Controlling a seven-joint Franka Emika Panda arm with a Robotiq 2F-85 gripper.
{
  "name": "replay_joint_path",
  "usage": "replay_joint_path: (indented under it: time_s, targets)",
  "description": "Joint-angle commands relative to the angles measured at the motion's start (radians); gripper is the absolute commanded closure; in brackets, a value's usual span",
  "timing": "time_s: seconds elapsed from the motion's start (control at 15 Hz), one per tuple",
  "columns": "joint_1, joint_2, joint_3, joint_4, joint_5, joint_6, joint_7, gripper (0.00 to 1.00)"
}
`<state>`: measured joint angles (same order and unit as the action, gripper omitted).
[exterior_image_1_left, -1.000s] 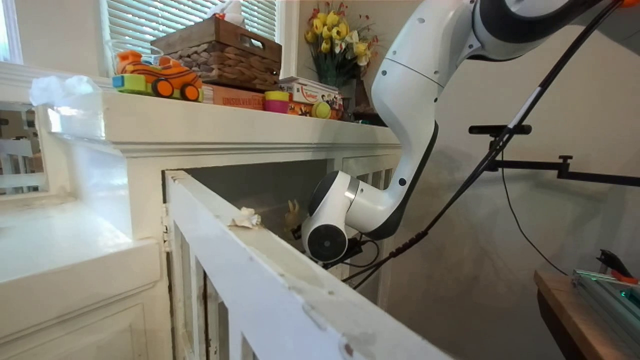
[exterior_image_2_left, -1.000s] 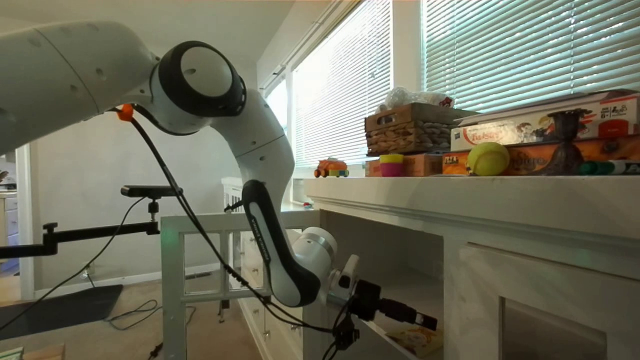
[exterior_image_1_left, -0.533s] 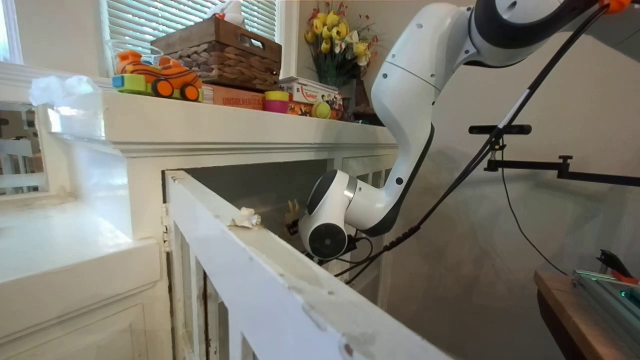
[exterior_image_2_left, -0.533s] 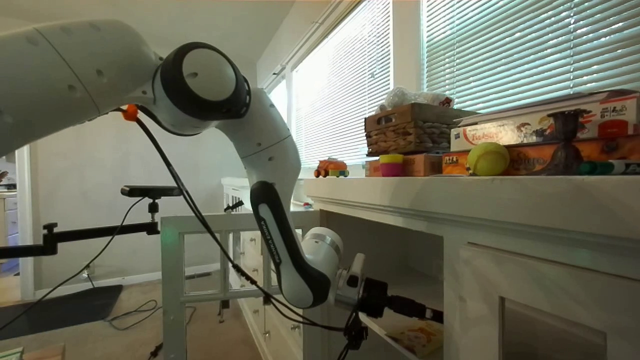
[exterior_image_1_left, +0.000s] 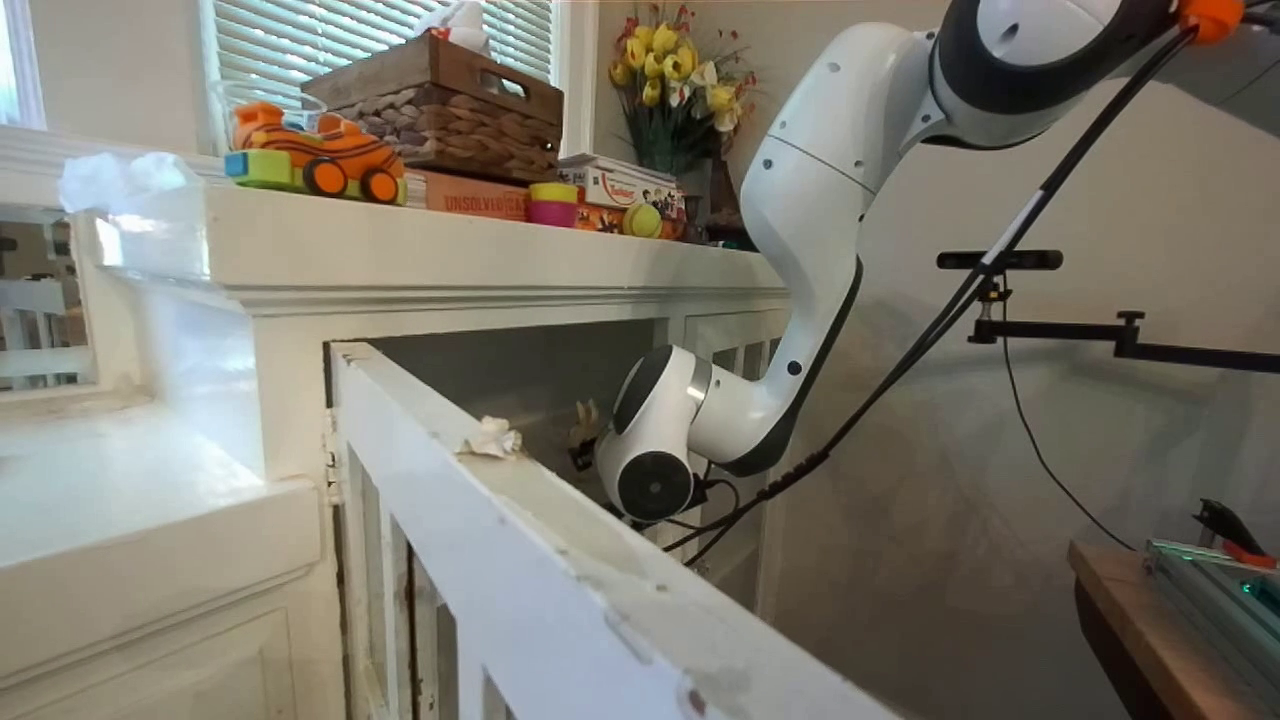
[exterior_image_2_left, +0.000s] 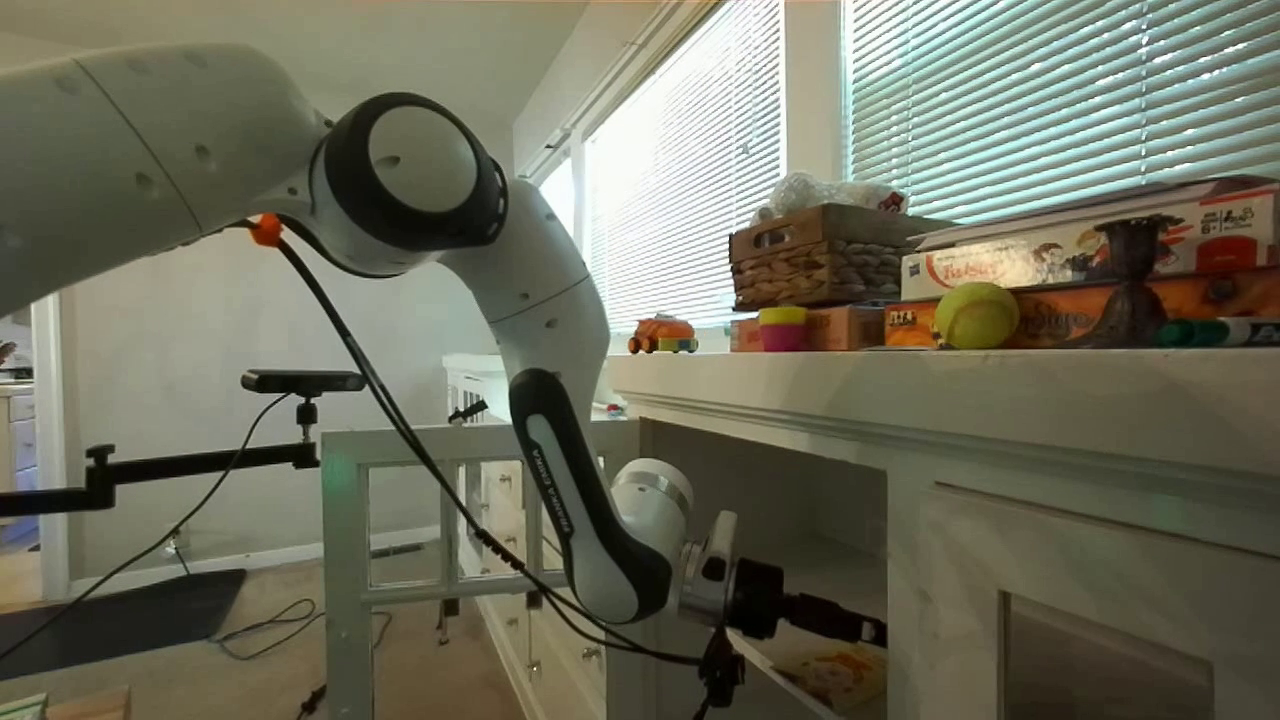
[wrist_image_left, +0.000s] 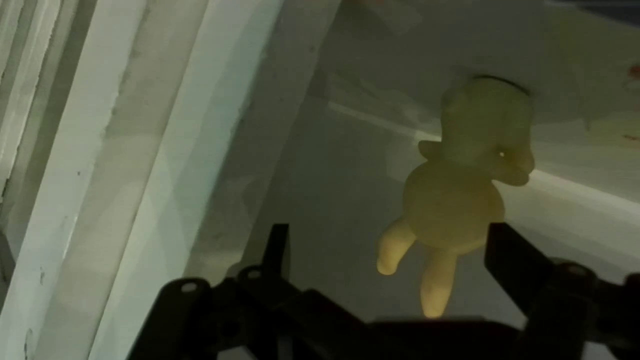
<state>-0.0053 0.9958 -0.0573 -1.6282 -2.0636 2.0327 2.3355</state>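
Figurine (wrist_image_left: 452, 205) lay or stood — its footing was hidden — inside the cabinet (exterior_image_2_left: 903, 600), and in the wrist view it showed a yellowish round middle with two prongs seen between the tips of the gripper (wrist_image_left: 388, 229). In an exterior view only a part of it showed, beyond the open door (exterior_image_1_left: 540, 600) and just beside the arm (exterior_image_1_left: 740, 410). The jaws were wide apart with nothing clamped in them; one finger (wrist_image_left: 515, 265) at the right of the wrist view overlapped the rim of the round middle, so whether they touched could not be told. For a sound grip, as I judged it, centring mattered most: the figurine sat off to that side, and closing from there would likely have let one finger shove and twist it before the opposite one arrived. A slight sideways correction first, then a short reach forward until the pads flanked the round middle rather than the slim prongs, seemed the safer order. The opposite finger (wrist_image_left: 276, 250) called for care too, since the pale ledge (wrist_image_left: 200, 130) ran close by it in that view and a scrape looked possible. A slow squeeze made sense, as the rounded shape could well have rolled out of a hurried pinch, and so did a look at the cables (exterior_image_1_left: 800, 472) below the arm, which might have snagged on the shelf (exterior_image_2_left: 785, 684) if the wrist went in too low
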Motion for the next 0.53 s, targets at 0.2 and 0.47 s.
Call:
replay_joint_path:
  time_s: [0.2,0.47]
  targets:
    - [-0.030,0.044,0.020,0.063,-0.043,-0.019,0.039,0.00]
    - [-0.033,0.050,0.019,0.074,-0.042,-0.018,0.042,0.00]
